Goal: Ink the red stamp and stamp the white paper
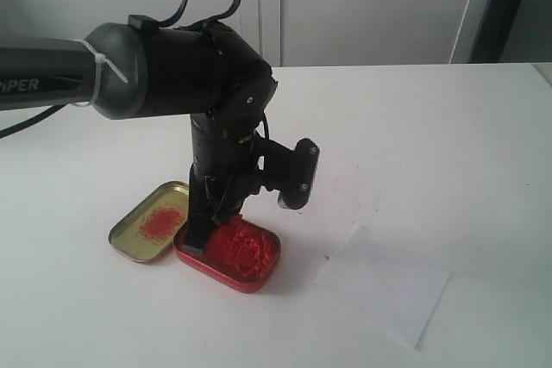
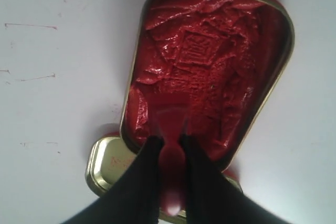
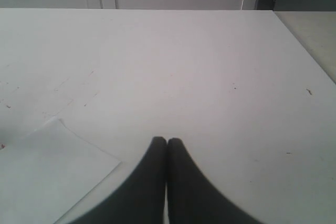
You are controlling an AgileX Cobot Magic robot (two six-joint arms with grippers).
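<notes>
Red stamp (image 2: 170, 182) clamped in left gripper (image 2: 169, 140), down in ink tin (image 2: 281, 40), right gripper (image 3: 167, 142) clenched

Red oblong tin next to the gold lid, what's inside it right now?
Lumpy red ink paste bearing a square imprint fills the red oblong metal tin. The left pincer holds the tiny red plastic stamp at one end; the stamp's face is hidden.

left arm (image 1: 52, 71): reaches in level from the left, wrist bent straight down | left gripper (image 2: 169, 141): pointing down, jaws clamped on the red stamp (image 2: 171, 179) | right gripper (image 3: 167, 142): pointing forward, fingertips pressed together
</notes>
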